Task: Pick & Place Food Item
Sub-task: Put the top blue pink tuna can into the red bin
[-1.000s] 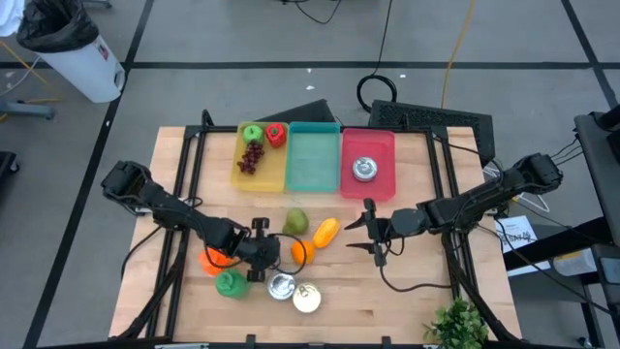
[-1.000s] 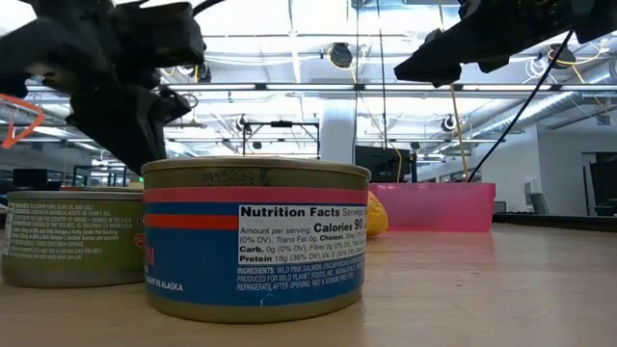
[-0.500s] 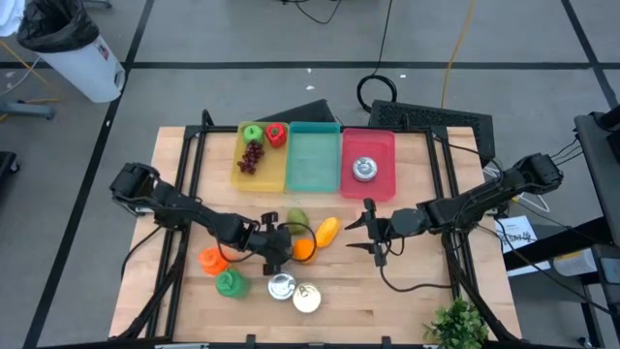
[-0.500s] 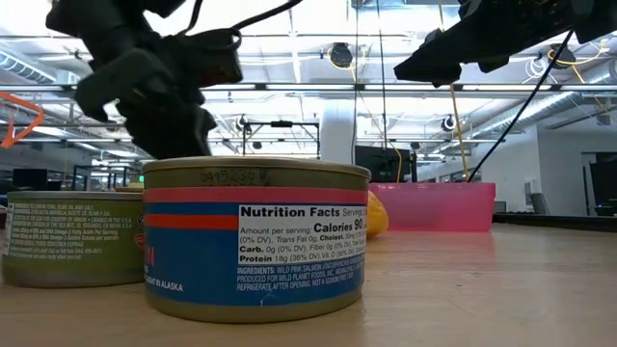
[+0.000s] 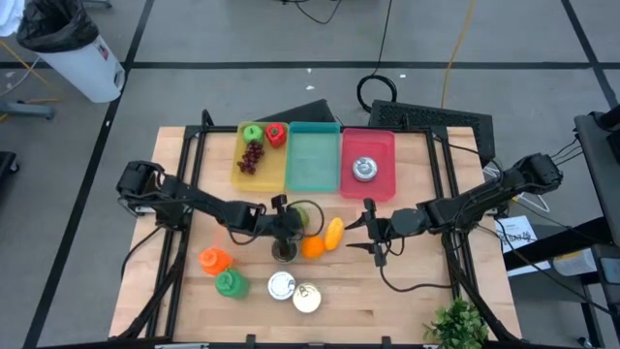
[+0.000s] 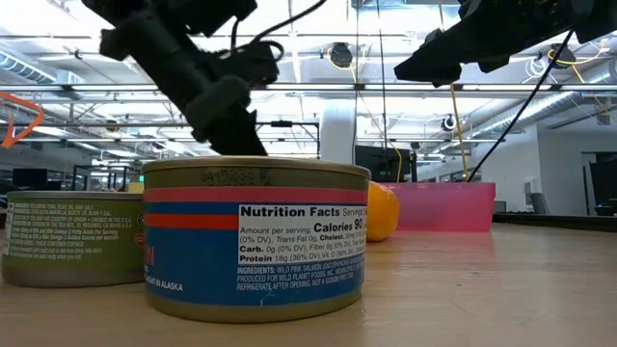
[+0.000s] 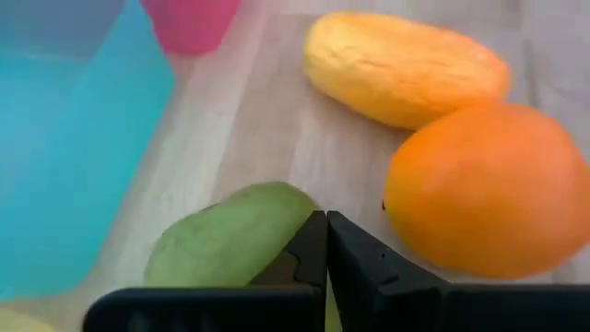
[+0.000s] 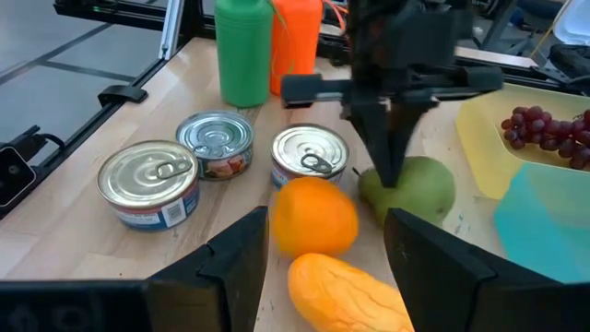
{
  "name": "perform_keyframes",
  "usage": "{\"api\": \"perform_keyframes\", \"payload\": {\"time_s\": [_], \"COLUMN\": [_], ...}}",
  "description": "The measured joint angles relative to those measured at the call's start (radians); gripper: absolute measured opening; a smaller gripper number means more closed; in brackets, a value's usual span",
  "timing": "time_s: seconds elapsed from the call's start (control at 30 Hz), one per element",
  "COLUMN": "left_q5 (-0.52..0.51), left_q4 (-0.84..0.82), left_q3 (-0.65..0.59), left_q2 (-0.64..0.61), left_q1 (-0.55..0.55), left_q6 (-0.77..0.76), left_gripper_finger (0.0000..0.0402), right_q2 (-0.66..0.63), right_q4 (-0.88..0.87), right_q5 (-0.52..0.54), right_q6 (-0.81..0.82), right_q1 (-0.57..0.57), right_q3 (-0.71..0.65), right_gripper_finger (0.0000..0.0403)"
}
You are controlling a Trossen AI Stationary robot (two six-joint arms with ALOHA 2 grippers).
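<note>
**High view: left arm over the pear, jaws closed and empty**

High view shows the left gripper (image 5: 284, 225) reaching toward the middle of the tabletop (image 5: 417, 291), its tip over the green pear (image 5: 298, 215). The left wrist view shows its jaws pressed together with nothing between them, the tips just above the pear (image 7: 230, 242). Whether they touch its skin cannot be told.

Just beside the pear lies an orange (image 5: 312, 247), and next to that a yellow mango-like fruit (image 5: 333, 232), which appears to touch the orange. All three rest on the wood in front of the bins.

The right gripper (image 5: 367, 231) hangs near the mango's far side, jaws partly open and holding nothing; the right wrist view shows its two fingers (image 8: 241, 249) spread with the orange (image 8: 313, 216) between them farther off.

At the back of the tabletop sit three bins in a row: a yellow bin (image 5: 239, 177) with grapes (image 5: 251, 157), a green apple and a red fruit; a teal bin (image 5: 312, 165); and a pink bin (image 5: 383, 179) holding one can (image 5: 363, 169).

Nearer the front edge stand three cans (image 5: 282, 285), with a green bottle (image 5: 230, 283) and an orange bottle (image 5: 212, 259) beside them.
</note>
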Motion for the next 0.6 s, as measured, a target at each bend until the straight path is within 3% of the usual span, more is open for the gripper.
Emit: {"api": "perform_keyframes", "payload": {"time_s": [0.13, 0.3, 0.37, 0.53, 0.6], "left_q5": [0.071, -0.076, -0.068, 0.188, 0.238], "left_q4": [-0.040, -0.130, -0.175, -0.268, -0.313], "left_q3": [0.000, 0.000, 0.000, 0.002, 0.002], "left_q2": [-0.025, -0.131, -0.168, -0.194, -0.179], "left_q1": [0.021, -0.013, -0.035, -0.105, -0.139], "left_q6": [0.029, -0.046, -0.081, -0.166, -0.181], "left_gripper_finger": [0.0027, 0.0023, 0.0018, 0.0003, 0.0005], "right_q2": [0.000, 0.000, 0.000, 0.000, 0.000], "right_q4": [-0.001, -0.011, -0.016, -0.024, -0.026], "right_q5": [0.000, 0.000, 0.000, 0.000, 0.000], "right_q6": [0.000, 0.000, 0.001, 0.024, 0.027], "right_q1": [0.000, 0.000, 0.000, 0.000, 0.000], "right_q3": [0.000, 0.000, 0.000, 0.000, 0.000], "right_gripper_finger": [0.0201, 0.0201, 0.0201, 0.0201, 0.0201]}}
